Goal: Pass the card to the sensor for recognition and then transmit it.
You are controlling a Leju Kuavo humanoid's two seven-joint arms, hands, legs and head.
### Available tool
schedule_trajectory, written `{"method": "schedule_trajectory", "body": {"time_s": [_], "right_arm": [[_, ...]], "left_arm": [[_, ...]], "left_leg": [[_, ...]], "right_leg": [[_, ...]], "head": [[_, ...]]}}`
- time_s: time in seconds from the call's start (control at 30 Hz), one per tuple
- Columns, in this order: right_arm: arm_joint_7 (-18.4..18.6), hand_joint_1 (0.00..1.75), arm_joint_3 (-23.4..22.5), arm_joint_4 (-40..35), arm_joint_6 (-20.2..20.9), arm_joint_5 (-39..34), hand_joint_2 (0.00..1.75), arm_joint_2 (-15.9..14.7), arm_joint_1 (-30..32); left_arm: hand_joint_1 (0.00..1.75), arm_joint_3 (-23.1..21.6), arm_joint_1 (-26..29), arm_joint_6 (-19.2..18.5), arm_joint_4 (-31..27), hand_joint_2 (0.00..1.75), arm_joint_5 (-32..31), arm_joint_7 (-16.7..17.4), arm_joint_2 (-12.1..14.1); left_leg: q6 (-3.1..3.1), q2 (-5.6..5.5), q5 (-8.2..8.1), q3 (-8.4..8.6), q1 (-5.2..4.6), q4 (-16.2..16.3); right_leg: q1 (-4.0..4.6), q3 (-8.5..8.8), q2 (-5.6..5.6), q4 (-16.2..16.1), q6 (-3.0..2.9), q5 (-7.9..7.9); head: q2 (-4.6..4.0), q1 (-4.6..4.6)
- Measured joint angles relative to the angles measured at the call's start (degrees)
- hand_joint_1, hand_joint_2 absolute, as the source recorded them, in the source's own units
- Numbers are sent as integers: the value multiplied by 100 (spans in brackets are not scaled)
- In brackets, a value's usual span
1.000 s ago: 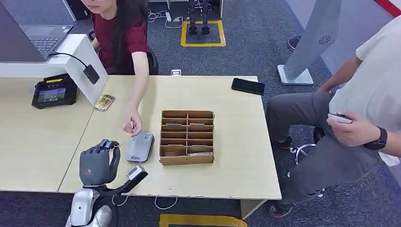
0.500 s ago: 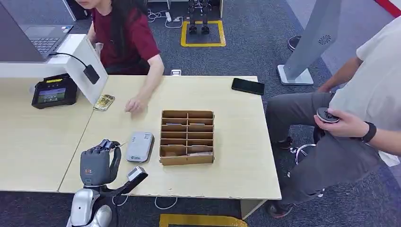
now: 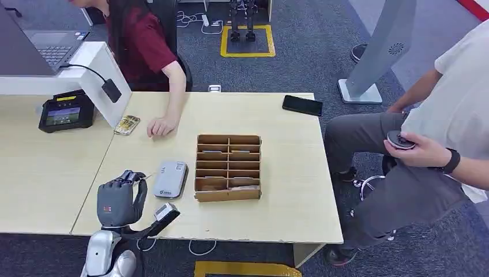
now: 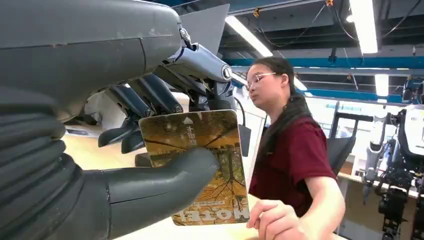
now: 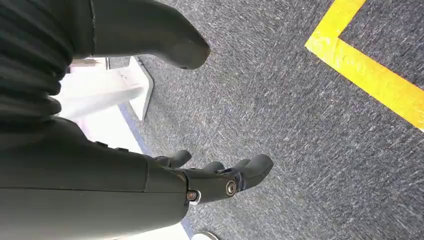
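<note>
Near the front left corner of the pale wooden table (image 3: 277,196), the robot's left hand (image 3: 118,199) is raised, its thumb and fingers pinching a yellow-brown card (image 4: 200,162) printed with a tree pattern. Just beside that hand, a grey card reader (image 3: 170,179) lies flat on the table, and next to it sits a cardboard organiser (image 3: 228,167) divided into compartments. A second patterned card (image 3: 127,124) rests further back, close to the hand (image 3: 160,127) of a person in a dark red shirt. A black phone (image 3: 302,105) lies at the far right edge. The right hand (image 5: 200,175) hangs over grey carpet, fingers loosely apart and holding nothing.
</note>
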Motion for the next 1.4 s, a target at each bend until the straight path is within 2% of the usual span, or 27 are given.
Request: {"method": "schedule_trajectory", "body": {"time_s": [0.27,0.3,0.37,0.43,0.47,0.5,0.57,0.6,0.63,0.67,0.7,0.73,0.8,0.87,1.4], "right_arm": [[0,0,0,0,0,0,175,0,0],[0,0,0,0,0,0,175,0,0],[2,0,0,0,0,0,175,0,0],[70,0,-4,0,-107,-2,175,0,2],[92,0,-13,0,-153,-2,175,7,0],[103,0,-26,0,-182,0,175,9,-2],[120,0,-44,0,-195,0,175,11,-2],[120,0,-48,0,-195,2,175,13,-2],[125,0,-52,0,-195,4,175,13,0],[125,0,-59,0,-195,9,175,15,0],[125,0,-63,0,-195,15,175,15,1],[125,0,-68,0,-195,15,175,15,3],[125,0,-90,0,-195,20,175,15,5],[125,0,-92,0,-195,26,175,15,-6],[127,0,-101,0,-195,50,175,15,3]], "left_arm": [[175,4,0,0,0,175,0,0,-4],[0,7,0,0,0,175,0,0,-7],[0,7,0,-20,2,175,24,0,-7],[0,99,-82,-662,70,175,776,-64,-110],[0,228,-183,-1443,147,175,1629,-50,-210],[0,269,-274,-2396,192,175,2775,28,-308],[0,264,-353,-3692,225,175,5324,31,-365],[0,264,-378,-3956,227,175,6470,24,-396],[0,262,-410,-3877,234,175,7264,22,-418],[0,262,-453,-3719,251,175,7882,20,-450],[0,262,-479,-3609,267,175,8209,20,-453],[0,262,-488,-3578,273,175,8217,20,-453],[0,260,-499,-3510,280,175,7314,20,-435],[0,247,-501,-3486,302,175,6939,20,-435],[0,210,-510,-3425,323,175,6883,13,-437]], "left_leg": [[0,0,0,0,0,0],[0,0,0,0,0,0],[0,0,0,0,0,0],[1,-5,1,-1,-2,0],[5,-9,3,-5,-3,0],[5,-12,4,-6,-2,1],[4,-11,7,-6,-2,1],[4,-9,7,-6,-2,1],[4,-3,7,-5,-2,1],[3,2,5,-1,-2,1],[3,7,2,0,-2,1],[4,7,2,0,-2,1],[4,0,3,-1,-2,2],[3,-1,3,-1,-2,1],[4,2,3,-3,-2,1]], "right_leg": [[0,0,0,0,0,0],[0,0,0,0,0,0],[0,0,0,0,0,0],[-1,-4,-3,-3,1,0],[-1,-2,-6,-3,2,1],[0,-1,-10,-3,3,2],[-1,-2,-9,-3,5,6],[0,-2,-8,-3,4,8],[0,-3,0,-3,4,8],[-1,-2,4,-3,3,9],[-1,-2,9,-3,3,9],[-1,-3,9,-3,3,9],[0,-5,2,-3,7,4],[0,-5,1,-3,7,5],[0,-5,4,-3,7,5]], "head": [[0,0],[0,0],[0,0],[0,-4],[0,-7],[0,-2],[0,-4],[0,0],[0,0],[0,2],[0,-4],[0,-2],[0,-2],[0,0],[0,-4]]}}
